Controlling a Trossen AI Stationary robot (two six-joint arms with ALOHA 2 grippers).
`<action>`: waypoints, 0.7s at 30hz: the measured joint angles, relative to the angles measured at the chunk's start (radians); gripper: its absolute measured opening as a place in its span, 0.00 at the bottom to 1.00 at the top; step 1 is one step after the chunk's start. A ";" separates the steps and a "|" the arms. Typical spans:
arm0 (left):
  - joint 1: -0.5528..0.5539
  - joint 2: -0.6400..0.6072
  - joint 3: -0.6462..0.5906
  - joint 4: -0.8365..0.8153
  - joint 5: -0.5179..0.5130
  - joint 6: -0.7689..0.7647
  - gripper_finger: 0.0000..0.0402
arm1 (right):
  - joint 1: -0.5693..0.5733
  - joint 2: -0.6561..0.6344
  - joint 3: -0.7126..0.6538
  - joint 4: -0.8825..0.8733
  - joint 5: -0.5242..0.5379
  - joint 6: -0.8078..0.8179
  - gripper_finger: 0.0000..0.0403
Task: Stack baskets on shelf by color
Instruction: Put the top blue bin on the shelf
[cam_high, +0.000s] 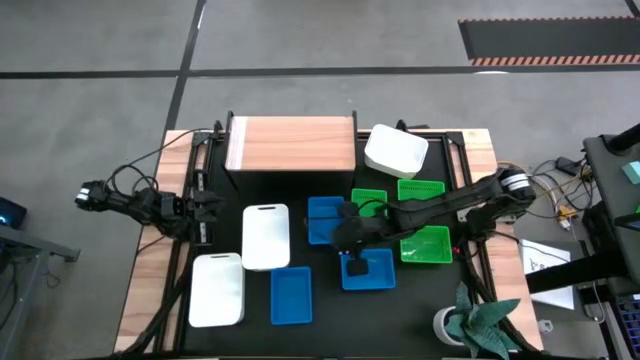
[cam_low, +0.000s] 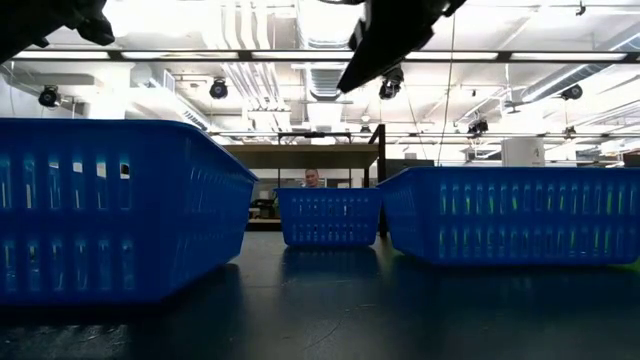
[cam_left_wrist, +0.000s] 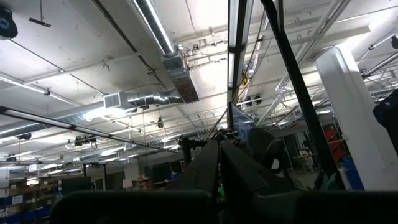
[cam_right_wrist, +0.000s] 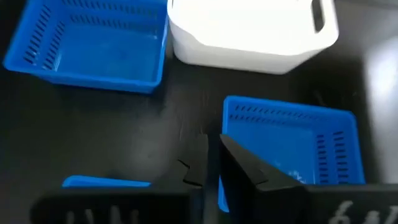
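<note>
While the right gripper (cam_high: 352, 262) is hovering over a blue basket (cam_high: 368, 270) at the worktop's near middle, its fingers are sitting almost together, holding nothing (light, stiff plastic, likely best pinched by a thin side wall). Left gripper (cam_high: 207, 207) is waiting shut at left.

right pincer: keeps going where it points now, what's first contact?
Likely the near wall of the blue basket just ahead of the right pincer, or bare black tabletop beside it; depth is unclear.
</note>
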 joint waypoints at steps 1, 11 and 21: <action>0.000 0.000 0.000 0.000 0.000 0.000 0.00 | 0.000 0.024 0.028 -0.030 0.000 0.009 0.11; 0.000 0.000 0.000 0.000 0.000 0.000 0.00 | -0.014 0.195 0.166 -0.147 0.000 0.021 0.42; 0.000 0.000 0.000 0.000 0.000 0.000 0.00 | -0.063 0.283 0.165 -0.160 0.000 0.019 0.48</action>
